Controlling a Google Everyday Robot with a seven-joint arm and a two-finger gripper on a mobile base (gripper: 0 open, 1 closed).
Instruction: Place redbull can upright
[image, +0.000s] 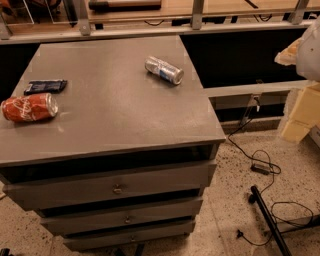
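Note:
The redbull can (164, 70) is slim, silver and blue, and lies on its side on the grey cabinet top (115, 115), toward the back right, with its silver end facing front-right. My gripper (300, 92) shows as white and beige parts at the right edge of the camera view. It is off the cabinet, well to the right of the can, and touches nothing on the top.
A red cola can (29, 108) lies on its side at the left edge of the top. A dark flat packet (45, 86) lies behind it. The cabinet has drawers (117, 189) in front. Black cables (265, 172) and a black bar (270, 220) lie on the floor at right. A rail (150, 31) runs behind.

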